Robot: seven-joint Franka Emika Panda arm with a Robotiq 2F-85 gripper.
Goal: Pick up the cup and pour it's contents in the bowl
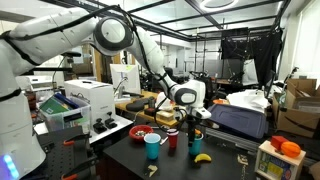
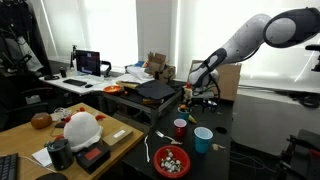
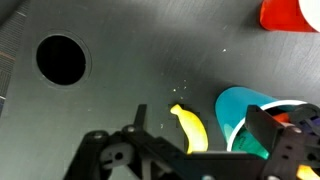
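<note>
Jaws are spread apart with nothing in them; the wrist view shows a banana [image 3: 190,128], bare surface [image 3: 130,80] and part of the cup between them. The cup [image 1: 196,141] stands upright on the surface right under the jaws in an exterior view, seemingly a bit off to one side, so no grip yet imo. The bowl [image 1: 134,131] sits beyond a small red cup [image 1: 172,138]. So basically nothing's done: grab, lift, carry over and pour are all left.

Bright ceiling lights, window glare (washed-out panes), small soft pictures, wrist view's near foreground blurred
</note>
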